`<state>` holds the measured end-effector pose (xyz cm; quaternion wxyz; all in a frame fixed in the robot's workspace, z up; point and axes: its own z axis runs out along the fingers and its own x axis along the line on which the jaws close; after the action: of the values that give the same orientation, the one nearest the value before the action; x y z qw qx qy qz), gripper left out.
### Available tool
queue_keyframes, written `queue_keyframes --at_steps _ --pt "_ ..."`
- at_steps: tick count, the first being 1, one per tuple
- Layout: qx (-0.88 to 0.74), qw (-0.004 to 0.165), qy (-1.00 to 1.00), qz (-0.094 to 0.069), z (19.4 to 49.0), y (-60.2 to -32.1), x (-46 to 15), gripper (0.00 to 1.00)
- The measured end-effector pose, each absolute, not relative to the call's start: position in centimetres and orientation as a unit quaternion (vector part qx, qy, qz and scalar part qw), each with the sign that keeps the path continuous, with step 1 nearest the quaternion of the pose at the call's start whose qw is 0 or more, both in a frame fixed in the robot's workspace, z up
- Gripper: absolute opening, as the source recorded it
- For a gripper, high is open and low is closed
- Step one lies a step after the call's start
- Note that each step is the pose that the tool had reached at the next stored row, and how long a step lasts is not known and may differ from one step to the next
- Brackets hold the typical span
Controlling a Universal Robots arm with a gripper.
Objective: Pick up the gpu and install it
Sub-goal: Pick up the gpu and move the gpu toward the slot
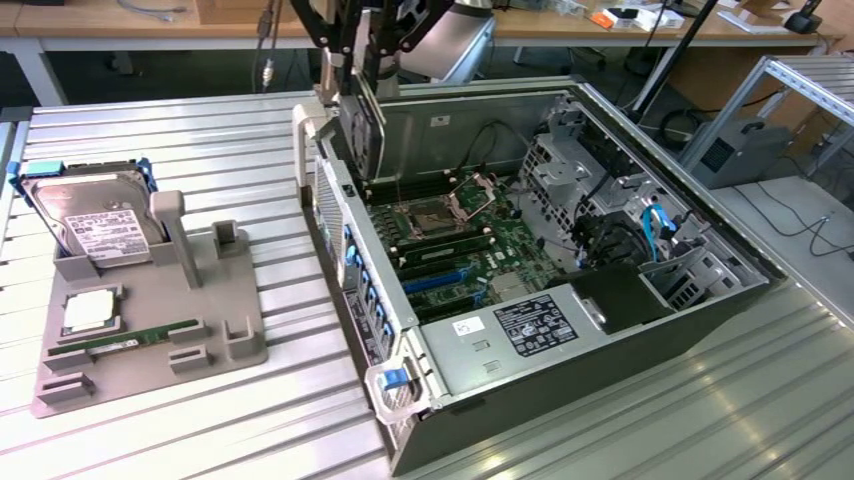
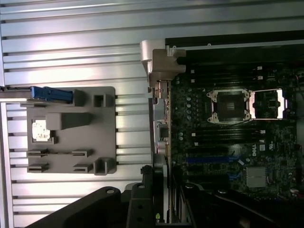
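Holds the gpu (image 1: 360,140) clamped in the pincer (image 1: 363,88), upright on its edge, over the open computer case (image 1: 721,300), close to the case wall on the exterior view's left. Hangs above the motherboard (image 1: 461,235), not seated in a slot; cannot tell if the lower end touches anything. Shows on the counter (image 1: 187,130), to the exterior view's left of the case, a grey holder (image 1: 240,345) with the hard drive (image 1: 96,225) standing at its far end and the memory stick (image 1: 127,342) upright on its long edge in a groove. From the wrist, looks down along the card's edge, beside the CPU socket (image 2: 228,105).
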<state>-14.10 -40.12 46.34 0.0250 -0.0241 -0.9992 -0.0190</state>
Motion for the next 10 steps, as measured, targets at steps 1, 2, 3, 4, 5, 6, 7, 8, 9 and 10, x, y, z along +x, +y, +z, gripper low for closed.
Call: queue_keyframes --at_steps 1,2,3,4,5,6,7,8,9,10 --pt "-0.024 0.025 -0.999 -0.019 46.31 -40.12 -13.93 0.27" --pt "-0.024 0.025 -0.999 -0.019 46.28 -40.13 -13.80 0.27" --pt "-0.024 0.025 -0.999 -0.019 46.26 -40.14 -13.70 0.27" --pt "-0.024 0.025 -0.999 -0.019 46.23 -40.14 -13.61 0.27" --pt "-0.024 0.025 -0.999 -0.019 46.21 -40.15 -13.49 0.27" --pt "-0.024 0.025 -0.999 -0.019 46.16 -40.15 -13.35 0.27" --pt "-0.024 0.025 -0.999 -0.019 46.12 -40.16 -13.22 0.27" --pt "-0.024 0.025 -0.999 -0.019 46.09 -40.17 -13.12 0.27" --pt "-0.024 0.025 -0.999 -0.019 46.06 -40.18 -13.02 0.27" --pt "-0.024 0.025 -0.999 -0.019 46.03 -40.19 -12.94 0.27"
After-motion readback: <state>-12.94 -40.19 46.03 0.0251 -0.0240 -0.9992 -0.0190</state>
